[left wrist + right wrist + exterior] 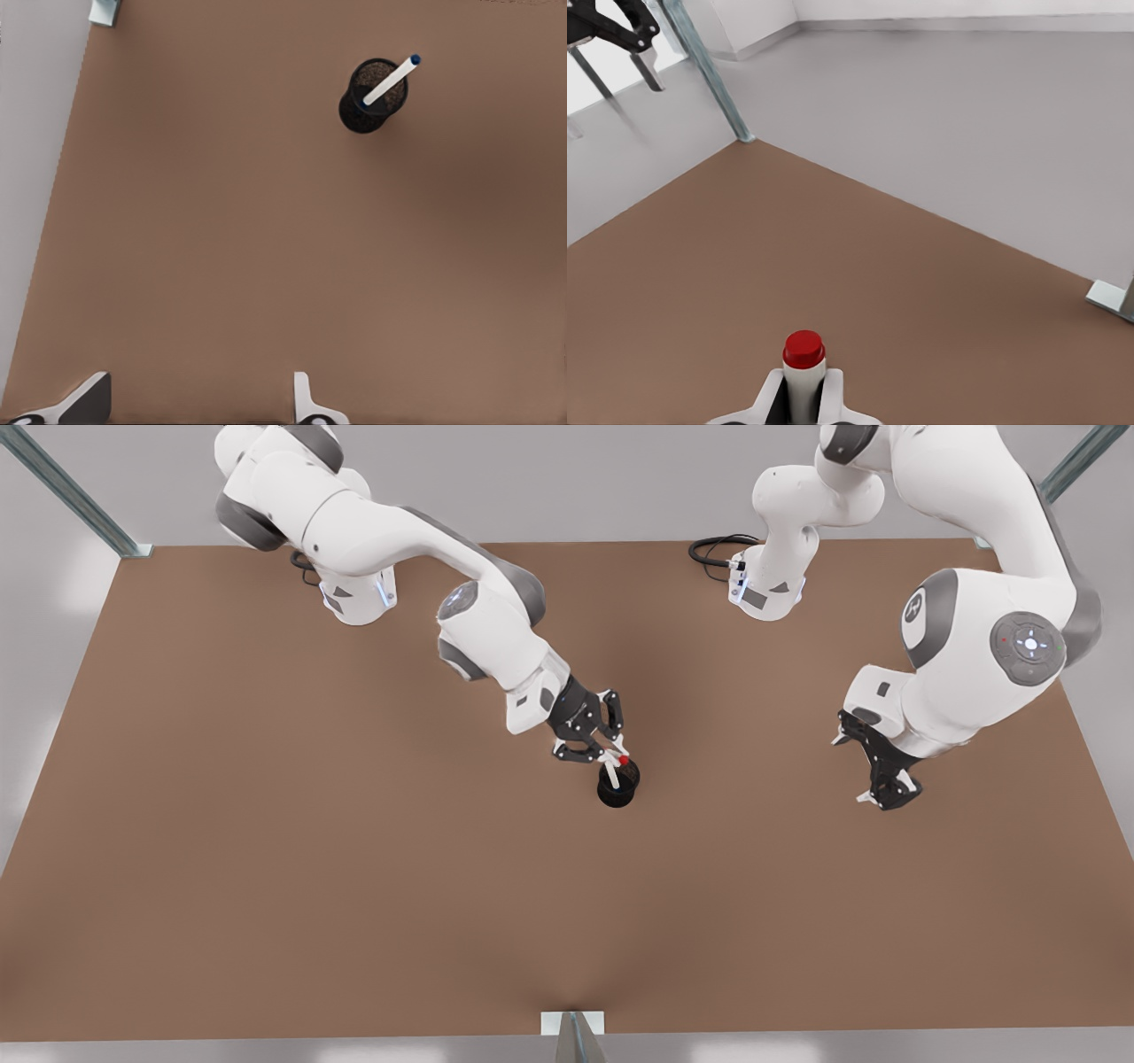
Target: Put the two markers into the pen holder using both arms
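The black pen holder (617, 786) stands mid-table, and the left wrist view shows it (359, 113) with the blue-capped marker (390, 81) leaning inside. My right gripper (611, 756), on the arm at the front view's left, hangs well above the holder. It is shut on the red-capped marker (623, 762), whose lower end is still clear of the holder. The right wrist view shows that marker (803, 370) upright between my right gripper's (804, 400) fingers. My left gripper (886, 790) waits open and empty at the front view's right, apart from the holder, its fingers spread wide in its own view (197, 403).
The brown table (354, 886) has metal frame posts at its far corners (80, 500) and a bracket (573, 1026) at its near edge. Both arm bases stand at the back, with a black cable (716, 549) beside one. The left gripper (611, 31) shows far off.
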Available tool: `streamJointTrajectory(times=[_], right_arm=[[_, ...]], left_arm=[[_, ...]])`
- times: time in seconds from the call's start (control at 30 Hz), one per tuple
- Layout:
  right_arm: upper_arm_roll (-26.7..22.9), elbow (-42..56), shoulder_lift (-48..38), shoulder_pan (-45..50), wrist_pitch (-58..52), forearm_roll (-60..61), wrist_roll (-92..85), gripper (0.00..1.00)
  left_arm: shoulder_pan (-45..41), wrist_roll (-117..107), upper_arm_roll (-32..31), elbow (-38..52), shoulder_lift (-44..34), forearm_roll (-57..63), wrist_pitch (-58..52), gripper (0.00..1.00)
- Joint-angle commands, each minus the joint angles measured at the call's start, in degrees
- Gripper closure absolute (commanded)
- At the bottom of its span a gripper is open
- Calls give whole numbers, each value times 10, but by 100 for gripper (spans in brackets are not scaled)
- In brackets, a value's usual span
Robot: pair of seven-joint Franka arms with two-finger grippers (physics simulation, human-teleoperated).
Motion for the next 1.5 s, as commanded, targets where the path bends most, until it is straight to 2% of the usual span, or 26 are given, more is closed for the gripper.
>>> streamJointTrajectory(times=[0.0, 0.03, 0.07, 0.43, 0.6, 0.77, 0.9, 1.47], right_arm=[[-40, 2, 20, 37, 197, -20, 82, 72], [-77, -2, 29, 70, 222, -35, 82, 72], [-89, -4, 44, 77, 248, -45, 81, 72], [-128, -51, 78, 90, 376, -96, 80, 72], [-155, -34, 99, 107, 379, -104, 79, 72], [-156, -39, 106, 97, 379, -131, 79, 72], [-152, -91, 78, 77, 379, -138, 78, 72], [-155, -107, 111, 83, 379, -170, 79, 71]], left_arm=[[0, -708, -1, 1, 13, 33, -25, 0], [0, -709, 0, 4, 22, 33, -24, 0], [0, -708, 0, 4, 22, 33, -25, 0], [6, -709, 2, 2, 47, 32, -18, 0], [6, -709, 2, 2, 62, 32, -18, 0], [7, -718, 3, 1, 66, 30, -20, 0], [7, -725, 3, 1, 66, 27, -21, 0], [6, -729, 3, -1, 67, 27, -23, 0]])
